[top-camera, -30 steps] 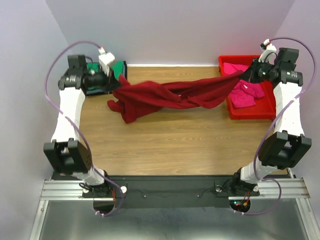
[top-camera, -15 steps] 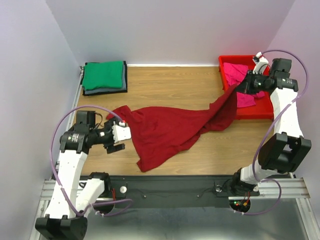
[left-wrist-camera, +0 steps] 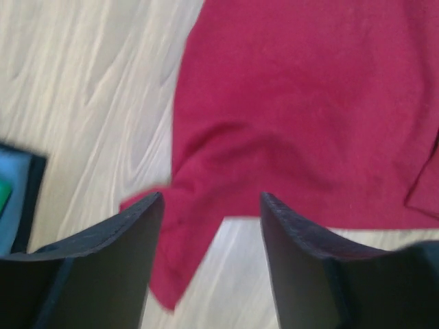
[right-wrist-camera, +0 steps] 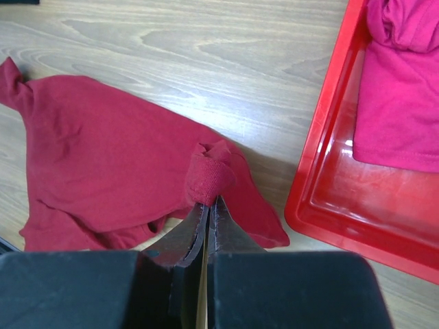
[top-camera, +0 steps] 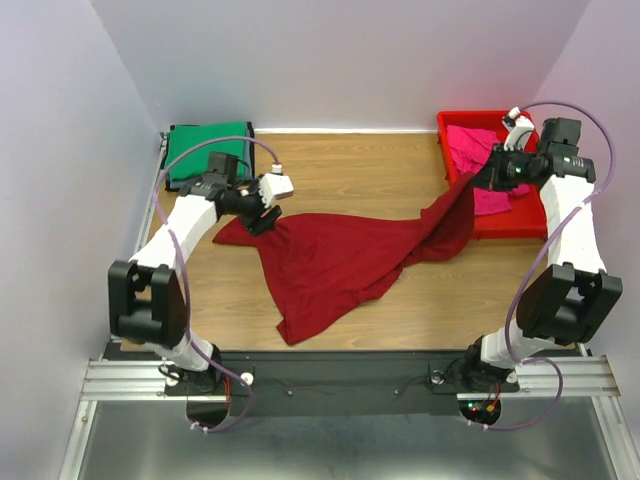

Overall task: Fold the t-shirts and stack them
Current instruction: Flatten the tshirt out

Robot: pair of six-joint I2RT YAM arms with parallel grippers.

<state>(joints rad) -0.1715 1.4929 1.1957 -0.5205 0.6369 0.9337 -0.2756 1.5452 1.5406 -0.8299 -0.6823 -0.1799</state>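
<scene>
The maroon t-shirt (top-camera: 340, 255) is lying spread across the tabletop (top-camera: 340, 165), its right end rising beside the red tray (top-camera: 500, 228). The right pincer (right-wrist-camera: 208, 204) is clenching a bunched fold of that end. The left pincer (left-wrist-camera: 211, 205) is hovering released over the shirt's left edge, gripping nothing. The tray is holding a crumpled pink t-shirt (top-camera: 470, 145). A folded green t-shirt (top-camera: 205, 148) is sitting in the far left corner.

Maroon t-shirt (left-wrist-camera: 309, 123): blurred ahead of my left fingers (left-wrist-camera: 116, 253), running off top and right edges.
Pinched fold (right-wrist-camera: 209, 175): its end hidden between my right fingers (right-wrist-camera: 182, 240).
Pink t-shirt (right-wrist-camera: 405, 89): right of those fingers, cut off at the edge.
</scene>
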